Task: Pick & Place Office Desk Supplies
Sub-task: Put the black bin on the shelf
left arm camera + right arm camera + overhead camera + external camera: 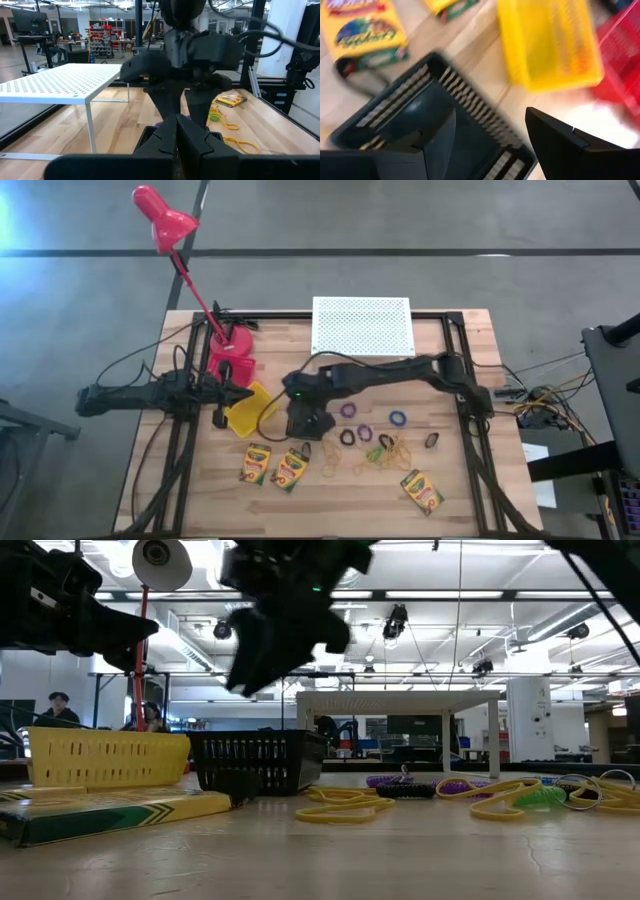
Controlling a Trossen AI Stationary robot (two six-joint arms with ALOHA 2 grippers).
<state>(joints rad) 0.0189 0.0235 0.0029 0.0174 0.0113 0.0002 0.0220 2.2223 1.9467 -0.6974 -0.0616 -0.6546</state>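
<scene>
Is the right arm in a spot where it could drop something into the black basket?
Probably yes. The right gripper hangs open directly above the black basket, whose top is uncovered, with nothing between them. The yellow basket sits clear beside it.

Even overhead light is falling on the wooden table [330, 500], while motion is smearing the right wrist view.

Ceiling strip lights are glowing bright behind the white riser [398, 700] in the low view, throwing the arms above the black basket [255, 762] into near silhouette. Objects around that basket are casting only soft, short shadows on the table. A pale glare is washing the floor's far left edge in the high view. The black basket [435, 120], yellow basket [550, 45] and crayon box [362, 27] are streaking with blur in the right wrist view. The left gripper [175, 145] is looming dark and unfocused in the foreground of its own view.
</scene>
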